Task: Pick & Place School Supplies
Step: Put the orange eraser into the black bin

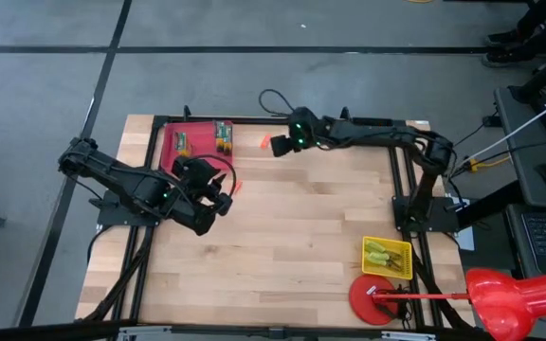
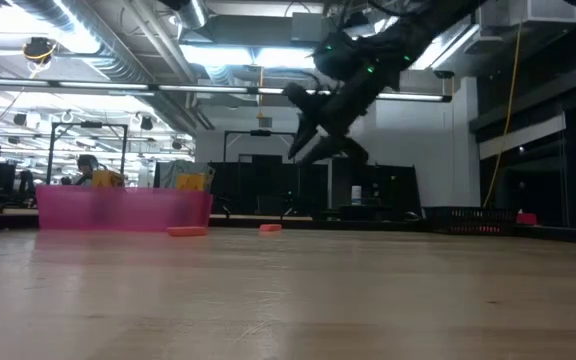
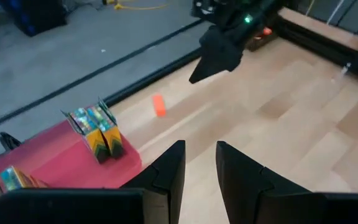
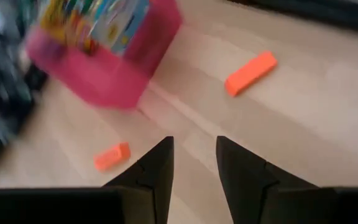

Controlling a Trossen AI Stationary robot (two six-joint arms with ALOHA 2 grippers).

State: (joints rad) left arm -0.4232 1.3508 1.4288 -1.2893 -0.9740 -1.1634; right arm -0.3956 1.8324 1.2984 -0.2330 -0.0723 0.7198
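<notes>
Hovering above the wooden table (image 1: 282, 237) near its far edge: right gripper (image 4: 194, 163), fingers slightly parted, holding nothing, over two orange pieces (image 4: 250, 73) lying beside the pink tray (image 1: 195, 156). Crayon box (image 1: 223, 136) sitting inside that tray. Left gripper (image 3: 199, 168) waiting nearby, narrowly parted, empty.

No readable text, numbers or signs anywhere. Colourful print on crayon box (image 3: 97, 132) in pink tray (image 3: 55, 163), too small and blurred to read. Same on second box (image 3: 5, 182) at tray edge: pattern only, no letters made out. Nothing legible on desk (image 1: 282, 237), nor in room background of low view.
</notes>
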